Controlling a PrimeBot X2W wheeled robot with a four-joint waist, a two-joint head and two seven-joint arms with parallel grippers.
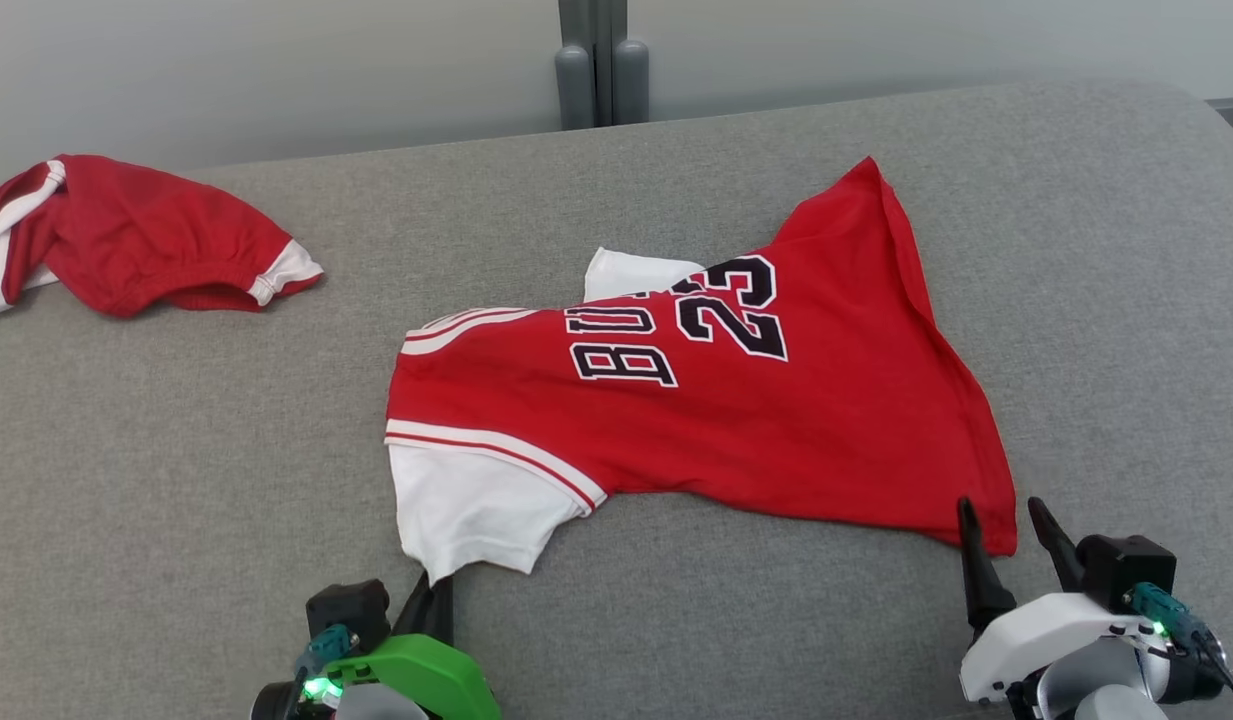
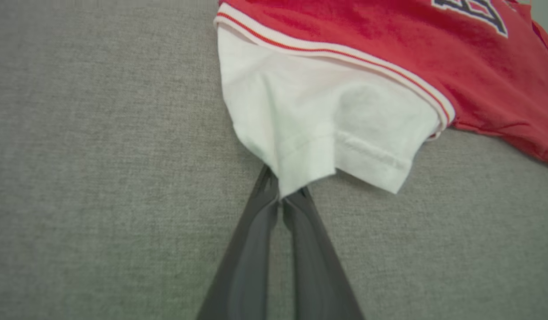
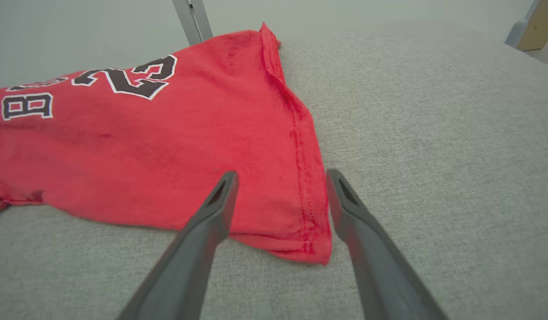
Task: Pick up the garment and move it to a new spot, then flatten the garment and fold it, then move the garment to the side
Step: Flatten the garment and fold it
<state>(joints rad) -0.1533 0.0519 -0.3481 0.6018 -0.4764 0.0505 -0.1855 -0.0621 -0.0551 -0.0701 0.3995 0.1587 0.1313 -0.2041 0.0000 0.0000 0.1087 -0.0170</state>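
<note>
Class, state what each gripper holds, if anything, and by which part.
The left gripper pinches the jersey by its white sleeve hem; the right gripper holds nothing.

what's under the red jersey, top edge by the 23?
A white flap, probably its other sleeve, pokes out from beneath the jersey there. How far it runs underneath is covered by the red cloth. Elsewhere the jersey lies on the grey cushion.

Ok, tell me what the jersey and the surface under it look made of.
The jersey: soft matte knit, likely cotton or polyester; it drapes, wrinkles and shows stitched hems. The surface: grey woven fabric, matte, upholstery-like, with a flecked visible weave; what lies under it is hidden.
</note>
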